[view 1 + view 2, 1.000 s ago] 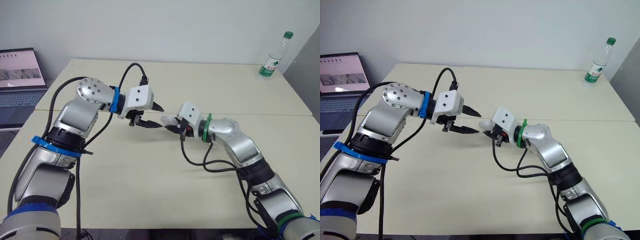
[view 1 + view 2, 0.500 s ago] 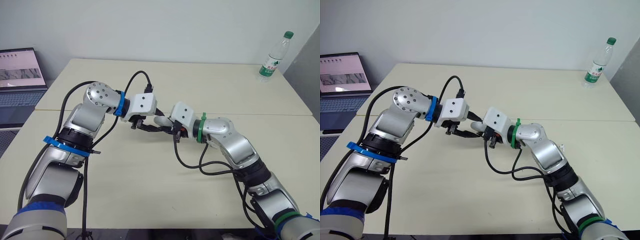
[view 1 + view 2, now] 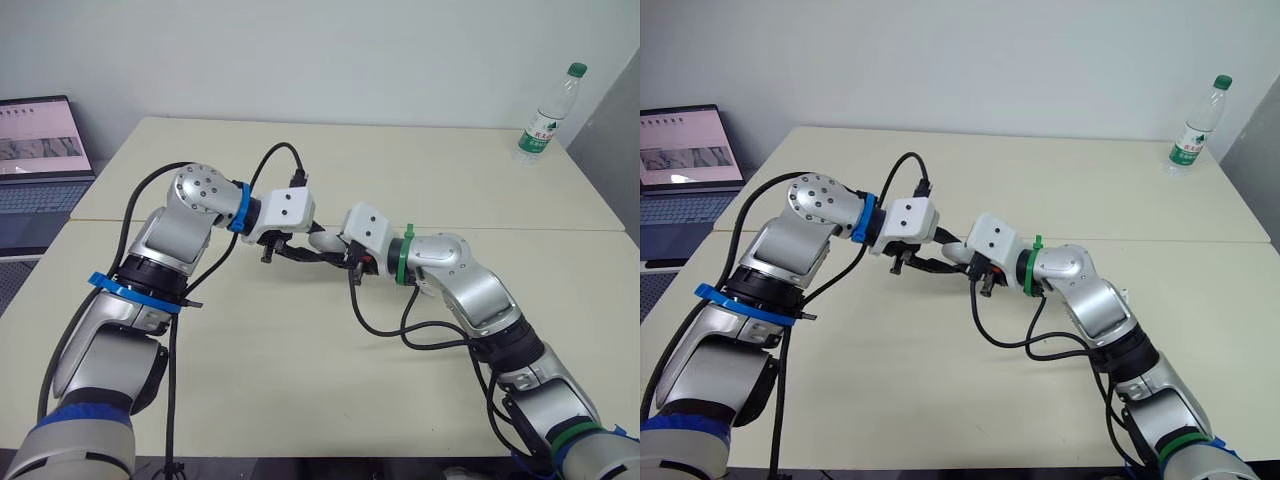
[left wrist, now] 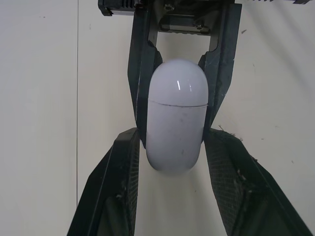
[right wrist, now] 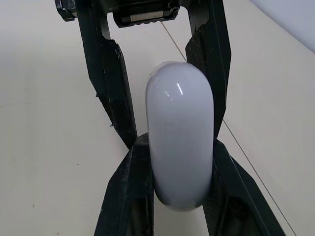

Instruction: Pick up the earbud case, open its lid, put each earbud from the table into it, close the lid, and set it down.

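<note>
Holding the earbud case (image 4: 175,113) above the bench (image 3: 300,380) in our clamped right claw (image 5: 179,142), left claw (image 4: 173,137) open astride it, we judge it light, rigid, slick: pinch broad sides, off the lid seam.

From the head, the right hand (image 3: 333,252) hides most of the earbud case (image 3: 320,240); the laptop (image 3: 40,150) is cropped.

A glossy white, pill-shaped earbud case (image 4: 175,115) hangs well above the pale table (image 3: 300,380), near its middle. The lid is shut, its seam a thin line below the domed end. It is clamped lengthwise in the right gripper (image 5: 178,142), and the left gripper (image 4: 174,135) meets it head-on, fingers spread either side of its base.
</note>
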### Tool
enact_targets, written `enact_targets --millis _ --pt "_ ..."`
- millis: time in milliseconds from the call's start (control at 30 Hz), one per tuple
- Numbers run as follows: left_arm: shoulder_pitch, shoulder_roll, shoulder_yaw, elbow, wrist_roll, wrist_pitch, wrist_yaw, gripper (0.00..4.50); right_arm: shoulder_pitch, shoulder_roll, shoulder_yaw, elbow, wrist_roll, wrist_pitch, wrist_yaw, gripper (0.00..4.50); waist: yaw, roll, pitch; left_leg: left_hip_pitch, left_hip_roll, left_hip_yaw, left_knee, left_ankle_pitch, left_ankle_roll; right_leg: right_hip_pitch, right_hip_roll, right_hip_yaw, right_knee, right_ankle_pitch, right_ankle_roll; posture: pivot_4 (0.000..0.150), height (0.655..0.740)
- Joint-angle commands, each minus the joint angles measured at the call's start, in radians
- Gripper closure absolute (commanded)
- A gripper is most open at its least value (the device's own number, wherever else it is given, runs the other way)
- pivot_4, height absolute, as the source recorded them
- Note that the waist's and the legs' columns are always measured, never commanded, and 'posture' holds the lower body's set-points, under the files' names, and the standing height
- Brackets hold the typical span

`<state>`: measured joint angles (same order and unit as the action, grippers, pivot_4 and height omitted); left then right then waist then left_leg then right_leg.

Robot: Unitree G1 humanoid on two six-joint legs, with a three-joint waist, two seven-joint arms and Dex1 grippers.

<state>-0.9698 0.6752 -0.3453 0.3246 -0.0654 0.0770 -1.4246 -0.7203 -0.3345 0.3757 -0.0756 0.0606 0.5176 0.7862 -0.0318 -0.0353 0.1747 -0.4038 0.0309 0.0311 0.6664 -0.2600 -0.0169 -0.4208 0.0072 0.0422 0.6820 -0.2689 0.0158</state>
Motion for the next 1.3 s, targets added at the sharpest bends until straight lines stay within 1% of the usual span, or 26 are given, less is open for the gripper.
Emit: enact_targets --millis 33,100,133,200,267,533,633,700,767,800,833,867,933,967,1000,1300 --pt "-0.047 -0.019 0.036 -0.028 -0.007 0.004 0.014 2.84 -0.019 0.003 0.001 -0.022 -0.008 -0.014 0.006 3.64 0.0 0.0 0.0 0.0 0.0 0.0 0.0 0.0 0.0 0.0 0.0 0.0 0.0 0.0 0.0 0.15 0.74" --pt "-0.045 -0.019 0.042 -0.032 -0.019 0.016 -0.002 2.11 -0.021 0.003 0.0 -0.019 -0.009 -0.015 0.004 3.64 0.0 0.0 0.0 0.0 0.0 0.0 0.0 0.0 0.0 0.0 0.0 0.0 0.0 0.0 0.0 0.15 0.74" --pt "-0.043 -0.017 0.043 -0.034 -0.017 0.014 -0.003 1.93 -0.021 0.003 -0.001 -0.019 -0.009 -0.015 0.004 3.64 0.0 0.0 0.0 0.0 0.0 0.0 0.0 0.0 0.0 0.0 0.0 0.0 0.0 0.0 0.0 0.15 0.74" --pt "-0.041 -0.017 0.045 -0.033 -0.01 0.013 0.002 1.25 -0.021 0.003 -0.002 -0.017 -0.01 -0.016 0.004 3.64 -0.001 0.0 0.0 0.0 0.0 0.0 0.0 0.0 0.0 0.0 0.0 0.0 0.0 0.0 0.0 0.15 0.74" --pt "-0.043 -0.019 0.046 -0.032 -0.009 0.014 0.003 0.72 -0.019 0.002 -0.002 -0.018 -0.009 -0.015 0.004 3.64 0.0 0.0 0.0 0.0 0.0 0.0 0.0 0.0 0.0 0.0 0.0 0.0 0.0 0.0 0.0 0.15 0.74" --pt "-0.067 -0.013 0.051 0.0 0.001 0.003 -0.007 0.72 -0.015 -0.001 0.001 -0.018 -0.01 -0.017 0.007 3.64 0.0 0.0 0.0 0.0 0.0 0.0 0.0 0.0 0.0 0.0 0.0 0.0 0.0 0.0 0.0 0.15 0.74" --pt "-0.059 -0.01 0.049 -0.009 -0.008 0.009 -0.025 1.31 -0.015 -0.001 0.001 -0.018 -0.01 -0.018 0.006 3.64 0.0 0.0 0.0 0.0 0.0 0.0 0.0 0.0 0.0 0.0 0.0 0.0 0.0 0.0 0.0 0.15 0.74" --pt "-0.05 -0.004 0.045 -0.023 -0.013 0.014 -0.045 1.89 -0.015 0.0 0.0 -0.018 -0.01 -0.018 0.005 3.64 0.0 0.0 0.0 0.0 0.0 0.0 0.0 0.0 0.0 0.0 0.0 0.0 0.0 0.0 0.0 0.15 0.74" --pt "-0.045 -0.003 0.046 -0.03 -0.012 0.017 -0.053 2.58 -0.013 0.001 0.0 -0.019 -0.01 -0.017 0.004 3.64 0.0 0.0 0.0 0.0 0.0 0.0 0.0 0.0 0.0 0.0 0.0 0.0 0.0 0.0 0.0 0.15 0.74" --pt "-0.043 -0.004 0.046 -0.033 -0.012 0.019 -0.057 2.84 -0.012 0.002 -0.001 -0.019 -0.01 -0.016 0.003 3.64 0.0 0.0 0.0 0.0 0.0 0.0 0.0 0.0 0.0 0.0 0.0 0.0 0.0 0.0 0.0 0.15 0.74" --pt "-0.042 -0.004 0.046 -0.036 -0.012 0.025 -0.062 3.21 -0.012 0.004 -0.002 -0.019 -0.01 -0.015 0.002 3.64 0.0 0.0 0.0 0.0 0.0 0.0 0.0 0.0 0.0 0.0 0.0 0.0 0.0 0.0 0.0 0.15 0.74" --pt "-0.041 -0.004 0.045 -0.039 -0.012 0.032 -0.067 3.32 -0.012 0.005 -0.002 -0.019 -0.011 -0.015 0.001 3.64 0.0 0.0 0.0 0.0 0.0 0.0 0.0 0.0 0.0 0.0 0.0 0.0 0.0 0.0 0.0 0.15 0.74" --pt "-0.037 -0.001 0.042 -0.045 -0.009 0.035 -0.074 3.38 -0.015 0.008 -0.003 -0.019 -0.01 -0.013 0.0 3.64 -0.001 0.0 0.0 0.0 0.0 0.0 0.0 0.0 0.0 0.0 0.0 0.0 0.0 0.0 0.0 0.15 0.74" --pt "-0.035 -0.002 0.042 -0.044 -0.007 0.033 -0.073 3.62 -0.017 0.008 -0.003 -0.019 -0.011 -0.014 0.0 3.64 -0.001 0.0 0.0 0.0 0.0 0.0 0.0 0.0 0.0 0.0 0.0 0.0 0.0 0.0 0.0 0.15 0.74" --pt "-0.034 -0.004 0.042 -0.043 -0.005 0.031 -0.072 3.74 -0.019 0.009 -0.003 -0.019 -0.011 -0.015 0.001 3.64 0.0 0.0 0.0 0.0 0.0 0.0 0.0 0.0 0.0 0.0 0.0 0.0 0.0 0.0 0.0 0.15 0.74" --pt "-0.024 -0.008 0.044 -0.048 0.007 0.045 -0.049 3.74 -0.028 0.005 -0.003 -0.018 -0.008 -0.022 0.019 3.64 0.0 0.0 0.0 0.0 0.0 -0.001 0.001 0.0 0.0 0.0 0.0 0.0 0.001 0.0 0.0 0.15 0.74"
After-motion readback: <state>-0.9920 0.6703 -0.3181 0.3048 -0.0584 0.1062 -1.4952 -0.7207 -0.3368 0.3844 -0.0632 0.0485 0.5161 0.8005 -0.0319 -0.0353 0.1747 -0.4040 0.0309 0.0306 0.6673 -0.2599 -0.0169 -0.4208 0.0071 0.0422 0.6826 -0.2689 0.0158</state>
